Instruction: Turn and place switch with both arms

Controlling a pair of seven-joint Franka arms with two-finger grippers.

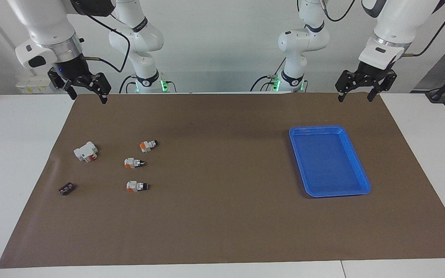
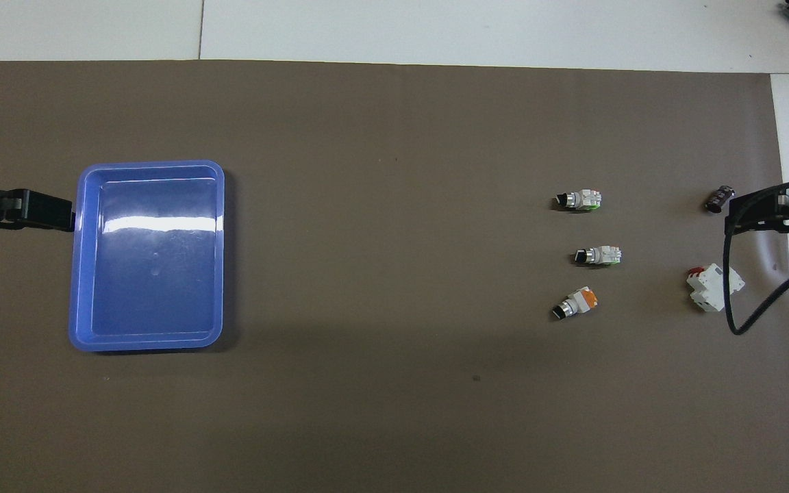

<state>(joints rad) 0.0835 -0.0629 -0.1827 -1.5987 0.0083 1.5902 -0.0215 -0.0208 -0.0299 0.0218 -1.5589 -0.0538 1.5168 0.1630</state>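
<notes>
The tabletop is covered by a brown mat, and nothing on it is being touched. The blue tray is seen empty at the left arm's end. The right gripper is held up over the mat's edge at its own end, fingers spread wide and empty; the left gripper is held likewise over the mat's left end, close to the tray, fingers wide and empty. A larger white block with a red part lies toward the right arm's end. Three switches lie in a loose row beside it: the nearest switch, the middle switch and the farthest switch, all on their sides. A small black piece lies apart.

The first pick is judged not yet begun. One switch should be approached from straight above by the right gripper, gripped across the white body and not the knob, with its neighbours left undisturbed, so that a clean handover is allowed.
</notes>
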